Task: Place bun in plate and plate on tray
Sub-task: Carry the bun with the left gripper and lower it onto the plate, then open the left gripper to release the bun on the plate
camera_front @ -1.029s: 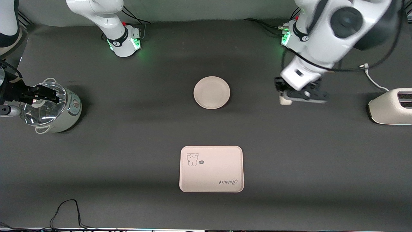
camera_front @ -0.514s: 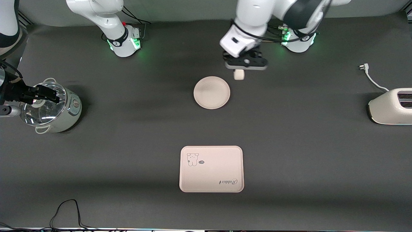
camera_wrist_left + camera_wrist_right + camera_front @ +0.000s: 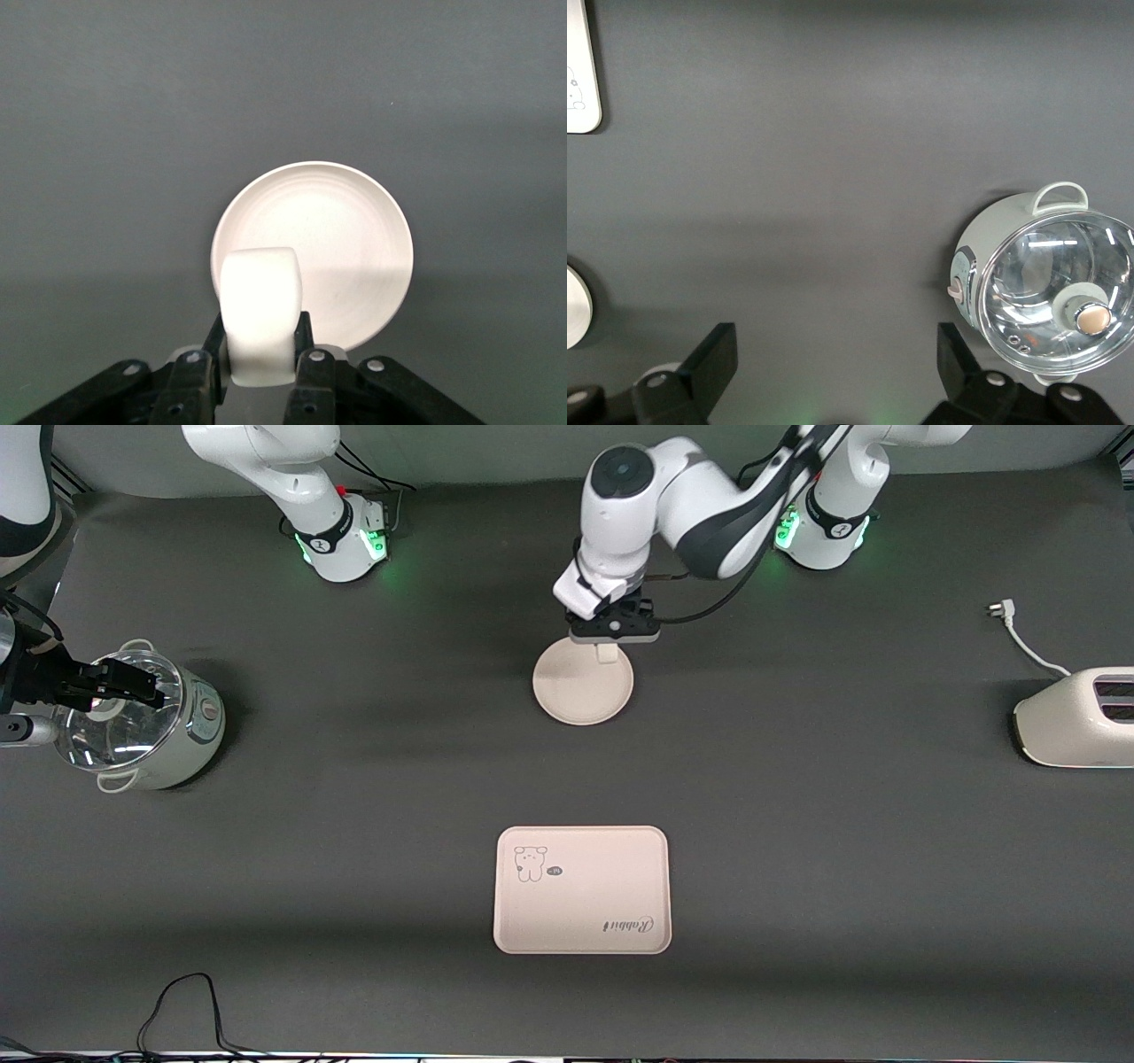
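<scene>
My left arm reaches in from its base, wrist bent downward; my left gripper point(image 3: 609, 640) hangs with fingers point(image 3: 197, 376) clamped. My right arm waits at its end, right gripper point(image 3: 833, 372) raised, fingers spread wide apart.

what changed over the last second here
The left gripper, shut on the bun throughout, carried it from near the toaster at the left arm's end of the table to over the rim of the plate; it has not let go. The plate, the tray, the pot and the open right gripper above it stayed put.
</scene>
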Controlling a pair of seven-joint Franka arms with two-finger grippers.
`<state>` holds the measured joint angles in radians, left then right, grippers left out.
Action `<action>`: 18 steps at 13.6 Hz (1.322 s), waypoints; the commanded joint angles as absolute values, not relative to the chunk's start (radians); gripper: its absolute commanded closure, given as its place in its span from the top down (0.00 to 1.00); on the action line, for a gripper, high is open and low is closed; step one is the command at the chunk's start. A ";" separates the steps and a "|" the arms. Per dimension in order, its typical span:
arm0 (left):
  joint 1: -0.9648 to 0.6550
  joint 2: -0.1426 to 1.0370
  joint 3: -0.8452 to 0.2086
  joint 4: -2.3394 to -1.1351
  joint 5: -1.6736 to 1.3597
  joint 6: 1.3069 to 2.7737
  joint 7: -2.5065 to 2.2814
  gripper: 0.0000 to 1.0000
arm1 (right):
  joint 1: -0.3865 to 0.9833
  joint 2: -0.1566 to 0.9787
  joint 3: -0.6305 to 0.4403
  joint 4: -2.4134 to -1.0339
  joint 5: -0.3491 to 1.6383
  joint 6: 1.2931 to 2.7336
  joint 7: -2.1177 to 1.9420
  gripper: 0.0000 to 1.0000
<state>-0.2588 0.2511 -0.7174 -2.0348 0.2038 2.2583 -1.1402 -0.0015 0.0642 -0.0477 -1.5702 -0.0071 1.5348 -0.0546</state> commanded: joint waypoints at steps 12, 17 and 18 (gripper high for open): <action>-0.356 0.594 -0.670 -2.003 0.618 2.467 -1.539 0.46 | 0.012 0.041 -0.058 -1.595 -0.018 1.554 -0.072 1.00; -0.368 0.594 -0.647 -2.005 0.649 2.467 -1.539 0.88 | 0.014 0.040 -0.057 -1.608 -0.018 1.560 -0.063 1.00; -0.367 0.592 -0.647 -2.002 0.649 2.462 -1.537 0.92 | 0.014 0.040 -0.055 -1.608 -0.018 1.560 -0.063 1.00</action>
